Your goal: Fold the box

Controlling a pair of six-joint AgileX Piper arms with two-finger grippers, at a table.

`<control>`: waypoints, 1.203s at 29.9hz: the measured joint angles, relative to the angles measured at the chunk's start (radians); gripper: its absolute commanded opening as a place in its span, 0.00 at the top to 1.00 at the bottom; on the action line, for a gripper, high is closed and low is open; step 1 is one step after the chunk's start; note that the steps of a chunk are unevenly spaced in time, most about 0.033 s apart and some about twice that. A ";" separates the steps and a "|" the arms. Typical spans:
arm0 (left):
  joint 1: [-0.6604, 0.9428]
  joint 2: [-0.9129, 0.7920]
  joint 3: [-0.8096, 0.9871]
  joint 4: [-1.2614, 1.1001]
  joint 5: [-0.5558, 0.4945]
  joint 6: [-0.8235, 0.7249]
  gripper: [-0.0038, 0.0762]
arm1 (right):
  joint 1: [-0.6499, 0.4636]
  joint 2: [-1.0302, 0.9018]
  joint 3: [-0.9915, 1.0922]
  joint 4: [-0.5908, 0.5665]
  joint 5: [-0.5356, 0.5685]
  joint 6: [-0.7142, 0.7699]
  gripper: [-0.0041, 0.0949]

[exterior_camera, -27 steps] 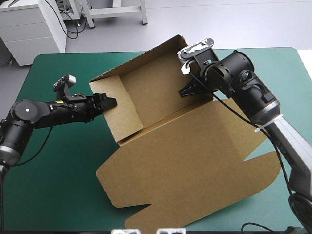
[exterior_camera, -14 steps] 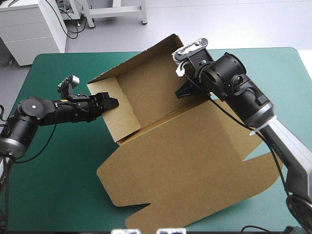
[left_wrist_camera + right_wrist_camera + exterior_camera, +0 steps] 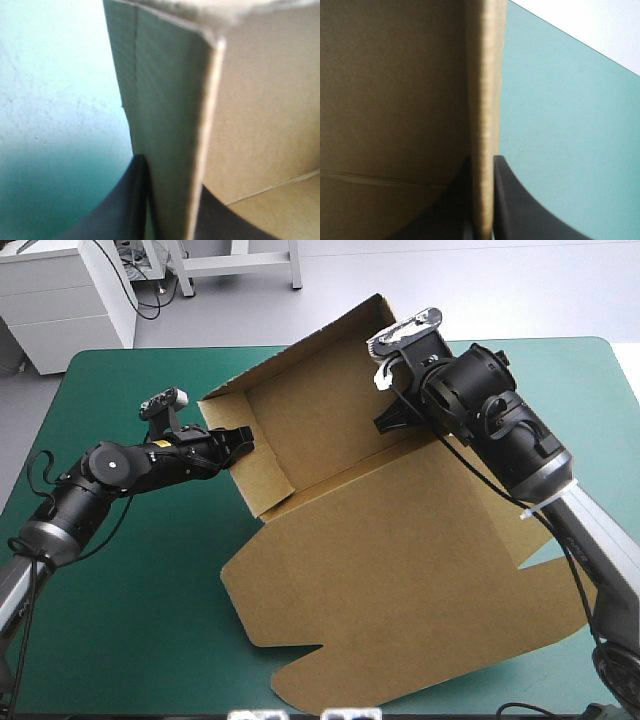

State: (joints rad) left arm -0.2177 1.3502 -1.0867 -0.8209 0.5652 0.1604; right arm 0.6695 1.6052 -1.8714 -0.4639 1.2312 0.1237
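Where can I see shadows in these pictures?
High view: the box throws a soft shadow on the teal-green cover along its near-left edge. Left wrist view: the wall held by the left end effector is dark outside, brighter inside. Right wrist view: the wall in the right end effector has a bright edge and a dim face.

No print, label, number or sign can be read on the box (image 3: pixel 400 570) or elsewhere.
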 measured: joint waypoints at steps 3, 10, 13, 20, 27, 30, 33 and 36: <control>-0.007 0.000 0.001 0.010 -0.012 0.000 0.96 | 0.000 -0.002 -0.001 -0.008 0.000 0.001 0.97; -0.016 0.000 -0.002 0.085 -0.013 -0.054 0.96 | 0.001 -0.002 -0.001 -0.013 0.001 0.030 0.97; -0.017 0.000 -0.030 0.147 0.016 -0.097 0.96 | -0.003 -0.002 -0.001 -0.006 0.008 0.055 0.98; -0.024 0.052 -0.210 0.372 0.205 -0.229 0.96 | -0.108 0.034 -0.002 0.158 0.015 0.091 0.98; -0.024 0.220 -0.441 0.486 0.437 -0.276 0.96 | -0.174 0.112 -0.002 0.283 0.022 0.087 0.98; -0.024 0.282 -0.506 0.522 0.497 -0.287 0.96 | -0.178 0.153 -0.002 0.295 0.022 0.089 0.98; -0.028 0.338 -0.545 0.579 0.549 -0.308 0.96 | -0.179 0.203 -0.002 0.315 0.022 0.094 0.98; -0.051 0.382 -0.558 0.671 0.580 -0.328 0.96 | -0.179 0.264 -0.002 0.342 0.022 0.098 0.98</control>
State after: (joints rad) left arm -0.2688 1.7326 -1.6443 -0.1500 1.1453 -0.1680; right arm 0.4903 1.8695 -1.8731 -0.1222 1.2537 0.2216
